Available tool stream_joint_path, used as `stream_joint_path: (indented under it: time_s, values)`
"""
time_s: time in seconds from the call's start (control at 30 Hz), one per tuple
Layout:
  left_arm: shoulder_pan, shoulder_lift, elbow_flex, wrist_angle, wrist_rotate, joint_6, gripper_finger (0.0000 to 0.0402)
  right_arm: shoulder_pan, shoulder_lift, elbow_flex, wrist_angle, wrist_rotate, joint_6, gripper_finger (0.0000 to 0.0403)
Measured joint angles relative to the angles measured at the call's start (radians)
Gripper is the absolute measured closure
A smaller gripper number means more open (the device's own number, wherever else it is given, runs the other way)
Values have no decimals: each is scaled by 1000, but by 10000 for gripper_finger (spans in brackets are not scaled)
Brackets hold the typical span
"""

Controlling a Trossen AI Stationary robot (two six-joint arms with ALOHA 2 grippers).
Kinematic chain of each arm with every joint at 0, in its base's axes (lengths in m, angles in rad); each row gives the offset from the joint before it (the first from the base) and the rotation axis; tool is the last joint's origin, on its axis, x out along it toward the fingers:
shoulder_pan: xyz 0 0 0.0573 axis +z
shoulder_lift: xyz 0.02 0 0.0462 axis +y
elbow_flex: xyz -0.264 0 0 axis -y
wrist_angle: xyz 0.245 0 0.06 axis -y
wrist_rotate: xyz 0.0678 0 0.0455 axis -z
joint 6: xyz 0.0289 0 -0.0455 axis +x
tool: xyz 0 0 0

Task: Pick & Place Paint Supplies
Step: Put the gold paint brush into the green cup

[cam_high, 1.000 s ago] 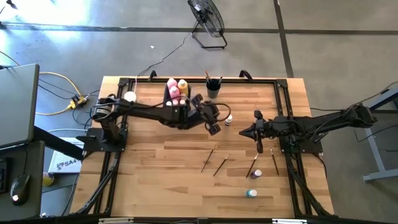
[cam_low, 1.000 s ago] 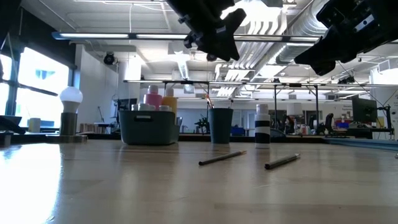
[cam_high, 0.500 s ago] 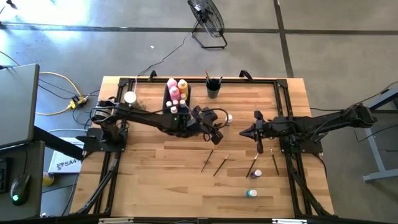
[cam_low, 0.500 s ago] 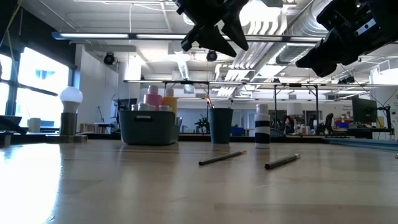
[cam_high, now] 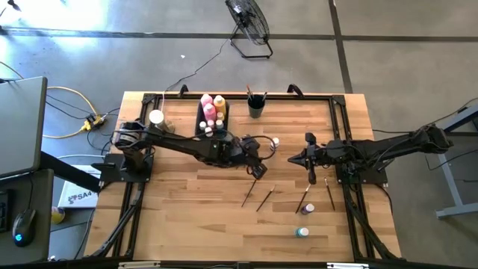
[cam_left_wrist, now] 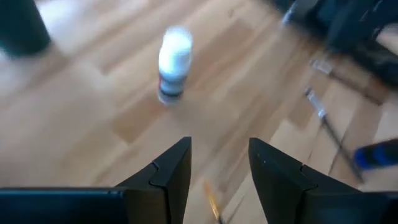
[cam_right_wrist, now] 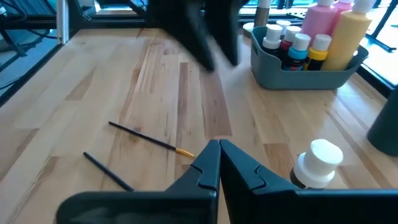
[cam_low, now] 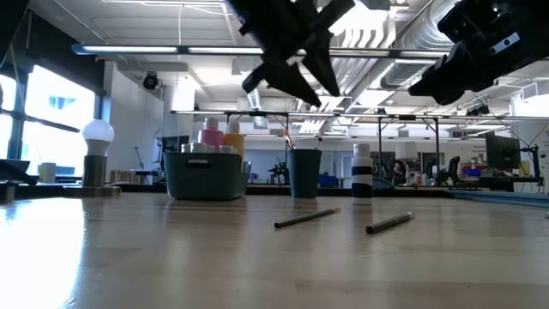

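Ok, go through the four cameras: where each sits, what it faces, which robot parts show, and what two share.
High: overhead, straight down; both arms, left gripper empty, right gripper shut.
Low: tabletop height, facing the room; both arms overhead.
Left wrist: past its own open fingers at a small bottle.
Right wrist: past its closed fingers toward the grey bin.
Shared: the bin in low and right wrist.
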Motion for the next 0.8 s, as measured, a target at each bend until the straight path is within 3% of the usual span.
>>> stream_joint_path:
  time_s: [0.27,0.57,0.8]
  values:
    - [0,109,81,-12,8,-5,247,-1,0,0,-3,50,0,401]
    - [0,219,273,-328,-26,-101,247,0,0,0,-8,60,0,401]
    - [0,284,285,-317,-21,-107,247,0,0,0,-15,60,0,401]
